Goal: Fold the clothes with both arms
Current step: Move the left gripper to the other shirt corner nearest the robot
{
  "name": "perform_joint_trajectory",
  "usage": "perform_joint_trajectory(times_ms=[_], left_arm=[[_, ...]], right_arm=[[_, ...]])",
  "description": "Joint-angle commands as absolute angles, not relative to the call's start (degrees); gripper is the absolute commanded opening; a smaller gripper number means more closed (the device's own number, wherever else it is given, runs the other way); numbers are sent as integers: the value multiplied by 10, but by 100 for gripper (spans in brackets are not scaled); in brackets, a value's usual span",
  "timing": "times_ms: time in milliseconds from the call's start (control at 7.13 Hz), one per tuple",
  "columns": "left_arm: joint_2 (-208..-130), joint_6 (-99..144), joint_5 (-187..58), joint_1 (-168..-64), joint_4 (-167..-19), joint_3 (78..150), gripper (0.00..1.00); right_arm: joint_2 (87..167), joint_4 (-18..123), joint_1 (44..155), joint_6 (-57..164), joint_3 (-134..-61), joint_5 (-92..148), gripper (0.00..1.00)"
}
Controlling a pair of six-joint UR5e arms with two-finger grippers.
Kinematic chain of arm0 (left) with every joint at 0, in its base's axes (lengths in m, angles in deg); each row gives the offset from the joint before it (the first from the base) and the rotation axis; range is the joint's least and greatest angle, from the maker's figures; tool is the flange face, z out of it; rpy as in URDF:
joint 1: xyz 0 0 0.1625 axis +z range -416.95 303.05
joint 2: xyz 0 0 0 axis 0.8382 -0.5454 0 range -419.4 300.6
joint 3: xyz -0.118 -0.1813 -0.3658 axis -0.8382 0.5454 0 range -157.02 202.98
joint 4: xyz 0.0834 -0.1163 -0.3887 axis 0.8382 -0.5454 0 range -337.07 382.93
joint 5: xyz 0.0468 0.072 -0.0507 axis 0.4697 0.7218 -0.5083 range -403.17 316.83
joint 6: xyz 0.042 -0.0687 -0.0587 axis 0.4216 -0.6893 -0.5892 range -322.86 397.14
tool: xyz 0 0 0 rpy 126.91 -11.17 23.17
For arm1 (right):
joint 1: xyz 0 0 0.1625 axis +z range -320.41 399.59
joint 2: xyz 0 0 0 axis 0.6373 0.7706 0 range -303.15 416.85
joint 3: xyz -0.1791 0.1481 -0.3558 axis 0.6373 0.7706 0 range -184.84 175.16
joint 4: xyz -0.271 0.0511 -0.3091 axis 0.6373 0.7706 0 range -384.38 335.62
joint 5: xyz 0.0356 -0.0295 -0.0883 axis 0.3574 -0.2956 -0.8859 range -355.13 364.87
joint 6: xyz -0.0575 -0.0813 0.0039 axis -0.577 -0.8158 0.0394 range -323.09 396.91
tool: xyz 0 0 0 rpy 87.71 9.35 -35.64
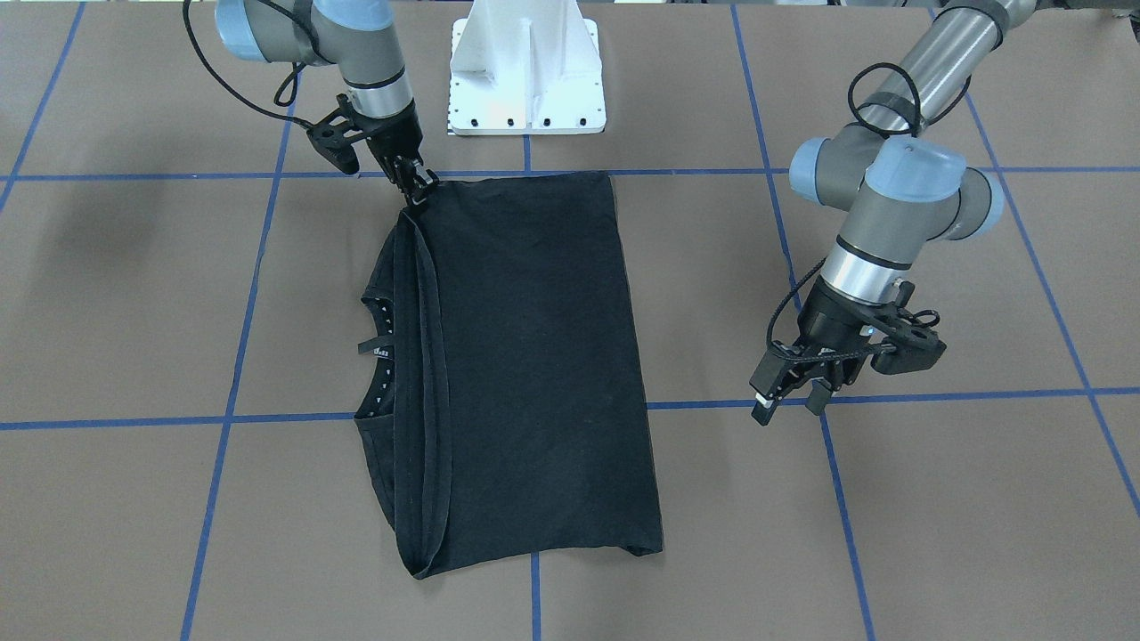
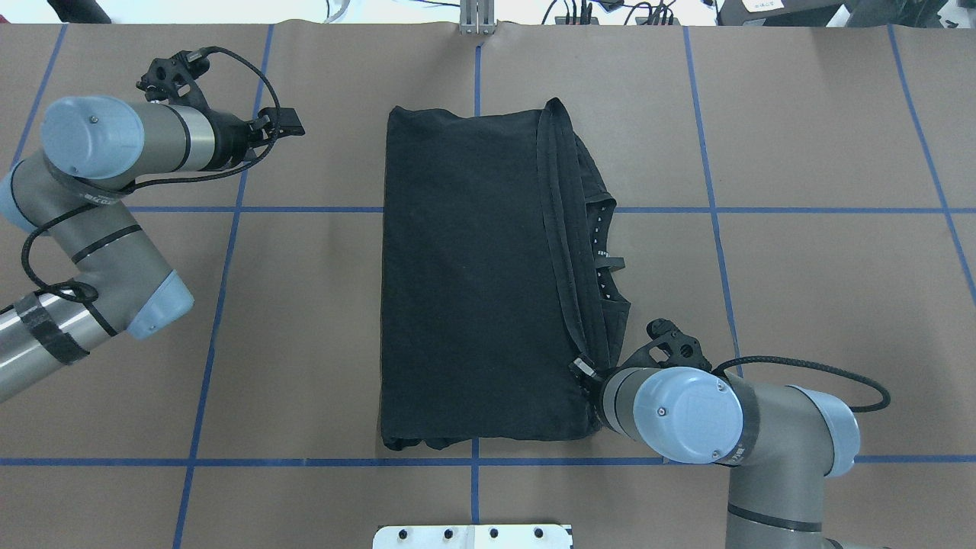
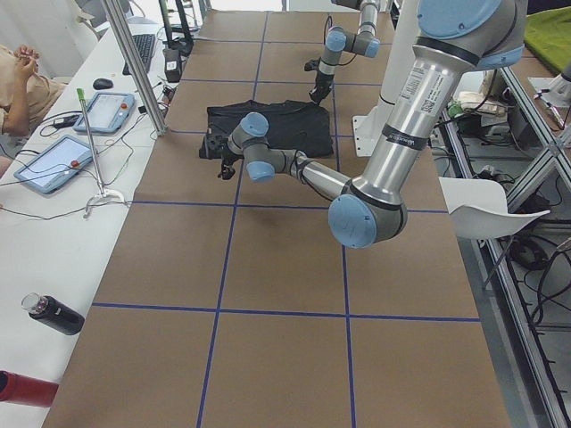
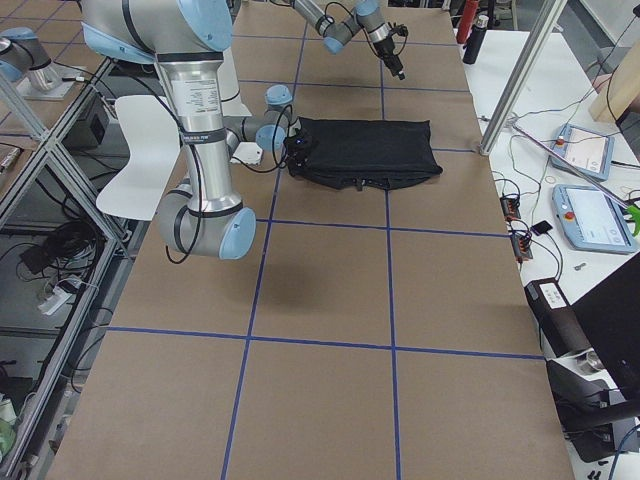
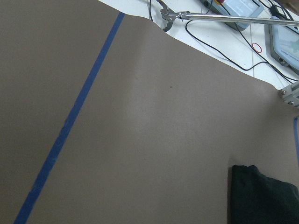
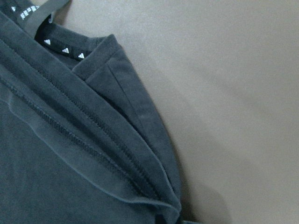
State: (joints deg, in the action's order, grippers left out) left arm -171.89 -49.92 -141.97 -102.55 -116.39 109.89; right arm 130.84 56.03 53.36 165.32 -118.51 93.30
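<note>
**T-shirt folded at centre; right gripper on its corner, left gripper free**

Front-facing view: the T-shirt lies flat on the brown table at frame centre, folded into a tall black rectangle, plain side up. The collar and doubled hems show along its left edge. The right gripper, upper left of the frame, has its jaws closed on the upper-left corner of the fabric. The left gripper, at right of centre, hangs over bare table well apart from the T-shirt, its fingers spread and holding nothing. The white pedestal stands at top centre.

Overhead view: the T-shirt occupies the centre, with the collar on its right edge. The right gripper meets the lower-right corner. The left gripper is at upper left, clear of the cloth.

Left side view: the T-shirt lies in the upper middle, with the near arm's gripper just beside its near edge.

Right side view: the near arm's gripper touches the left end of the T-shirt.

Left wrist view: bare table with a blue tape line; one T-shirt corner shows at lower right.

Right wrist view: layered hems fill the left half, and the collar trim is at top left.
</note>
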Motion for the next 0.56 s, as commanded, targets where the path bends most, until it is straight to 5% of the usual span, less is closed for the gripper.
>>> perform_joint_trajectory(times_ms=[0, 421], left_arm=[[-1653, -633, -1407, -951, -1207, 1205, 100], [-1610, -781, -1313, -797, -1201, 1305, 100]], right_arm=[[1311, 560, 535, 1653, -1197, 934, 0], [1325, 560, 533, 1653, -1214, 936, 0]])
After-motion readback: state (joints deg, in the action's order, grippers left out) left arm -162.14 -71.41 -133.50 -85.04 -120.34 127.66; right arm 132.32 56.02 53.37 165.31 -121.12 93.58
